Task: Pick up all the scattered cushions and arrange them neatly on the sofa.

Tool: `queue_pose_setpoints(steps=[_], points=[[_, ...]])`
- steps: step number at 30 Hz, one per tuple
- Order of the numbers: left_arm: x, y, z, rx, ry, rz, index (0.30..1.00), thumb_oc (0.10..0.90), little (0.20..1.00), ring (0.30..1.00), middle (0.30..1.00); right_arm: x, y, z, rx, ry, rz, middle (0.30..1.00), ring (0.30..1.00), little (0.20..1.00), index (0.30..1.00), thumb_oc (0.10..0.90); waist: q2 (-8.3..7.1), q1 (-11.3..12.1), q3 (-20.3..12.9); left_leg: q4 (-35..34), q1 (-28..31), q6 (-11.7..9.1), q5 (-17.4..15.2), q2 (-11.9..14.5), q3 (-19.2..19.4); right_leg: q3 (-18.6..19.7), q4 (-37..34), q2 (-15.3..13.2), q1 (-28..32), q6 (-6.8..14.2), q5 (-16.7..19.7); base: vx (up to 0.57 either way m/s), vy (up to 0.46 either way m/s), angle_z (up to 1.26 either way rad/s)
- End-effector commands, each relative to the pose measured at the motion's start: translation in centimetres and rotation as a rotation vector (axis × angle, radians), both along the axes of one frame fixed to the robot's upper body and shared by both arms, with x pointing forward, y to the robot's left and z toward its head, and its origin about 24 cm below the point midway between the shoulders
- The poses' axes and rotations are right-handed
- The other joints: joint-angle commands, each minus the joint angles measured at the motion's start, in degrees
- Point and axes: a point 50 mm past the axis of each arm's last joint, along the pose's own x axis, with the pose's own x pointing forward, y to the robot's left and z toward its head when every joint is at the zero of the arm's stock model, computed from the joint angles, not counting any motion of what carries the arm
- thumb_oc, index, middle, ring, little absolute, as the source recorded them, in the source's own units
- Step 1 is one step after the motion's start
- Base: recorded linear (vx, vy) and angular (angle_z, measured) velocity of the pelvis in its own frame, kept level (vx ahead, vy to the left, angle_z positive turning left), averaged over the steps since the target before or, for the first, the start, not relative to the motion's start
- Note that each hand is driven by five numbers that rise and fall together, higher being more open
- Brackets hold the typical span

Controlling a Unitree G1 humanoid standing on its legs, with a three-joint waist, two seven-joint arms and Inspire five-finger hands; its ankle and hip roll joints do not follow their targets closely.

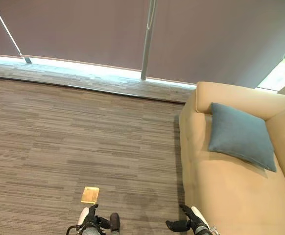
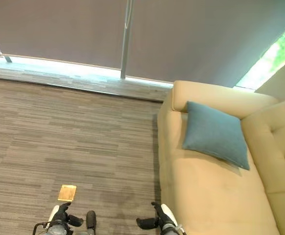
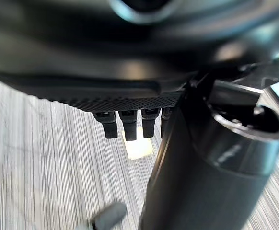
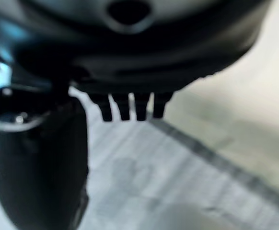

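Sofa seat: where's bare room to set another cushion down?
The sofa seat is bare from the blue cushion toward the robot; the near stretch by the right hand is free. The far end, against the armrest, is taken by that cushion. Left hand hangs over carpet beside a small yellow square.

Two dark hands sit at six o'clock in the head views. The left hand [image 1: 94,219] is black with a white cover on its back, on a silver-grey wrist. The right hand [image 1: 191,223] is likewise black with a white cover on its back. Close up, each shows a glossy black palm, a textured mesh edge and short, squared black fingers [image 3: 129,125].
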Motion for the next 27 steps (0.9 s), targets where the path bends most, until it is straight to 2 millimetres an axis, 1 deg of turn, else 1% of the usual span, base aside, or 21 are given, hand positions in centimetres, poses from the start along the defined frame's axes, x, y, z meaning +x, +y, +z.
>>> queue_pose_setpoints(steps=[1, 3, 4, 5, 6, 8, 10, 11, 13, 15, 16, 17, 18, 19, 20, 21, 22, 23, 24, 26, 27], points=[[0.3, 2.5, 0.9, 0.058, -0.064, 0.113, 0.9, 0.8, 0.9, 0.9, 0.9, 3.5, 0.6, 2.4, 0.047, -0.186, -0.017, 0.9, 0.9, 0.9, 0.9, 0.8, -0.46, 0.15, 0.1, 6.0, 0.19, -4.6, -9.66, 3.23, 1.5, -0.66, -8.91, -4.52, 0.07, 3.56, 15.77, 0.23, 0.146, -0.09], [0.7, 3.7, 1.4, 0.061, -0.092, 0.191, 0.9, 0.8, 0.9, 0.9, 0.9, 4.1, 0.4, 3.1, 0.052, -0.221, -0.001, 0.9, 0.9, 0.9, 0.9, 0.8, 0.37, -1.33, 0.78, 3.5, 3.73, -4.93, -10.44, 2.19, 1.24, -3.38, -12.49, -0.33, -3.73, 2.81, 9.37, 0.35, 0.151, 0.05], [0.8, 3.8, 1.4, 0.053, -0.1, 0.215, 0.9, 0.8, 0.9, 0.9, 0.9, 4.5, 0.3, 3.6, 0.057, -0.245, 0.005, 0.9, 0.9, 0.9, 0.9, 0.8, 0.46, -1.84, 0.69, 3.03, 4.46, -5.03, -10.76, 1.84, 1.09, -4.2, -15.04, 0.86, -5.31, 2.86, 8.72, 0.28, 0.087, 0.02], [0.7, 3.8, 1.4, 0.052, -0.1, 0.215, 0.9, 0.8, 0.9, 0.9, 0.9, 4.5, 0.3, 3.6, 0.056, -0.245, 0.005, 0.9, 0.9, 0.9, 0.9, 0.8, 0.52, -1.92, 0.83, 2.95, 4.71, -5.08, -10.83, 1.89, 1.01, -4.3, -15.0, 0.9, -5.08, 2.84, 8.58, 0.31, 0.059, -0.02], [1.1, 3.6, 1.5, 0.035, -0.113, 0.222, 0.9, 0.8, 0.9, 0.9, 0.9, 4.7, 0.2, 4.0, 0.061, -0.271, 0.015, 0.9, 0.9, 0.9, 0.9, 0.8, 0.39, -3.09, 1.45, 2.37, 6.87, -5.16, -11.88, 0.49, 0.8, -6.41, -20.93, 2.33, -8.5, 3.26, 9.38, 0.22, 0.038, 0.11], [1.1, 3.5, 1.4, 0.034, -0.112, 0.213, 0.9, 0.8, 0.9, 0.9, 0.9, 4.8, 0.2, 4.1, 0.06, -0.281, 0.02, 0.9, 0.9, 0.9, 0.9, 0.8, 0.27, -3.8, 1.72, 1.95, 8.6, -5.32, -12.83, -0.25, 0.73, -8.41, -24.56, 2.9, -9.57, 3.65, 10.27, 0.37, 0.041, 0.06], [1.3, 3.1, 1.4, 0.021, -0.114, 0.21, 0.9, 0.8, 0.9, 0.9, 0.9, 4.8, 0.0, 4.3, 0.048, -0.291, 0.035, 0.9, 0.9, 0.9, 0.9, 0.8, 0.62, -4.39, 2.01, 2.29, 11.71, -6.07, -15.89, -0.83, 1.05, -15.92, -31.38, 4.43, -9.56, 5.04, 10.56, 0.44, -0.006, 0.01], [1.3, 3.1, 1.4, 0.02, -0.114, 0.209, 0.9, 0.8, 0.9, 0.9, 0.9, 4.8, 0.0, 4.3, 0.048, -0.292, 0.034, 0.9, 0.9, 0.9, 0.9, 0.8, 0.31, -4.64, 2.15, 2.49, 11.31, -5.99, -15.32, -1.15, 1.15, -16.66, -31.95, 4.01, -9.48, 4.56, 11.47, 0.25, -0.029, 0.03], [0.8, 2.7, 1.1, 0.008, -0.098, 0.208, 0.9, 0.8, 0.9, 0.9, 0.9, 4.6, -0.4, 4.2, 0.043, -0.291, 0.015, 0.9, 0.9, 0.9, 0.9, 0.8, 1.16, -4.44, 1.66, 3.17, 12.79, -6.41, -17.05, -0.89, 1.94, -21.37, -31.94, 4.6, -9.49, 4.59, 10.44, 0.31, -0.024, 0.09], [0.0, 2.3, 0.7, 0.002, -0.065, 0.181, 0.9, 0.8, 0.9, 0.9, 0.9, 4.1, -0.8, 4.0, 0.041, -0.288, -0.01, 0.9, 0.9, 0.9, 0.9, 0.8, 1.55, -5.2, 0.54, 3.51, 14.19, -6.35, -18.37, -1.45, 2.36, -20.8, -32.83, 5.11, -7.53, 3.33, 9.79, 0.47, -0.058, -0.05], [-0.8, 1.6, 0.2, -0.013, -0.038, 0.173, 0.9, 0.8, 0.9, 0.9, 0.9, 3.7, -1.2, 4.0, 0.046, -0.291, -0.038, 0.9, 0.9, 0.9, 0.9, 0.8, 2.58, -6.13, -0.45, 4.6, 15.6, -6.85, -18.62, -1.02, 2.08, -19.0, -31.5, 5.57, -7.03, 1.98, 9.27, 0.45, -0.057, -0.14], [-0.8, 1.5, 0.2, -0.014, -0.038, 0.173, 0.9, 0.8, 0.9, 0.9, 0.9, 3.7, -1.3, 4.0, 0.045, -0.29, -0.038, 0.9, 0.9, 0.9, 0.9, 0.8, 2.63, -6.13, -0.46, 4.63, 15.63, -6.87, -18.67, -0.99, 2.08, -19.01, -31.47, 5.6, -7.01, 1.97, 9.21, 0.59, -0.101, 0.09], [-1.8, 0.8, -0.3, -0.034, -0.002, 0.177, 0.9, 0.8, 0.9, 0.9, 0.9, 3.5, -1.7, 4.1, 0.049, -0.3, -0.068, 0.9, 0.9, 0.9, 0.9, 0.8, 4.02, -7.01, -0.92, 8.74, 15.86, -8.71, -17.35, 0.32, 2.41, -18.0, -30.07, 6.41, -6.14, 0.39, 7.68, 0.29, -0.062, 0.15], [-1.8, 0.8, -0.3, -0.034, -0.002, 0.177, 0.9, 0.8, 0.9, 0.9, 0.9, 3.5, -1.7, 4.1, 0.049, -0.3, -0.068, 0.9, 0.9, 0.9, 0.9, 0.8, 4.07, -7.01, -0.94, 8.82, 15.83, -8.77, -17.41, 0.37, 2.42, -18.01, -30.03, 6.45, -6.15, 0.36, 7.61, 0.4, -0.099, -0.01], [-1.9, 0.6, -0.4, -0.032, 0.004, 0.161, 0.9, 0.8, 0.9, 0.9, 0.9, 3.5, -1.6, 4.1, 0.056, -0.298, -0.075, 0.9, 0.9, 0.9, 0.9, 0.8, 4.71, -7.29, -1.05, 12.46, 15.14, -10.51, -15.31, 1.14, 2.8, -17.52, -29.63, 7.05, -5.52, -0.46, 6.93, 0.2, -0.091, -0.19], [-1.9, 0.5, -0.4, -0.012, 0.008, 0.118, 0.9, 0.8, 0.9, 0.9, 0.9, 3.7, -1.6, 4.1, 0.064, -0.3, -0.077, 0.9, 0.9, 0.9, 0.9, 0.8, 4.22, -7.97, -1.15, 19.08, 12.56, -12.44, -10.33, 1.64, 3.65, -16.76, -30.01, 7.09, -4.65, -1.68, 7.52, 0.4, -0.226, -0.2], [-1.5, 1.0, -0.1, 0.025, 0.005, 0.049, 0.9, 0.8, 0.9, 0.9, 0.9, 4.3, -1.6, 4.8, 0.075, -0.335, -0.061, 0.9, 0.9, 0.9, 0.9, 0.8, 2.44, -7.73, -0.29, 35.03, 6.08, -15.52, -3.55, 5.92, 4.77, -14.1, -30.81, 8.16, -1.92, -4.07, 6.12, 0.42, -0.251, -0.04], [-1.2, 1.1, 0.1, 0.036, -0.004, 0.02, 0.9, 0.8, 0.9, 0.9, 0.9, 4.4, -1.9, 5.1, 0.067, -0.349, -0.056, 0.9, 0.9, 0.9, 0.9, 0.8, 1.55, -6.79, 0.39, 41.58, 3.51, -14.65, -3.0, 6.78, 4.82, -12.5, -31.16, 9.1, -0.24, -5.15, 5.16, 0.33, -0.2, -0.26], [-1.2, 1.1, 0.1, 0.035, -0.004, 0.02, 0.9, 0.8, 0.9, 0.9, 0.9, 4.4, -1.9, 5.1, 0.067, -0.349, -0.056, 0.9, 0.9, 0.9, 0.9, 0.8, 1.64, -6.72, 0.43, 41.78, 3.45, -14.68, -3.13, 6.92, 4.83, -12.48, -31.15, 9.22, -0.25, -5.18, 5.16, 0.21, -0.107, -0.5], [-1.3, 1.4, 0.1, 0.059, 0.006, 0.004, 0.9, 0.8, 0.9, 0.9, 0.9, 4.6, -2.3, 5.5, 0.046, -0.355, -0.033, 0.9, 0.9, 0.9, 0.9, 0.8, -0.5, -5.06, 1.45, 49.72, -3.21, -12.43, -6.79, 6.9, 4.63, -8.85, -32.19, 9.46, 2.35, -5.63, 4.11, 0.28, -0.03, -1.24], [-2.0, 1.4, -0.1, 0.058, 0.028, 0.016, 0.9, 0.8, 0.9, 0.9, 0.9, 4.8, -2.4, 5.8, 0.026, -0.364, -0.002, 0.9, 0.9, 0.9, 0.9, 0.8, -1.36, -3.69, 1.53, 46.56, -6.59, -10.61, -10.14, 6.8, 3.41, -5.68, -33.44, 9.88, 4.79, -4.93, 3.45, 0.43, 0.083, -1.38]])
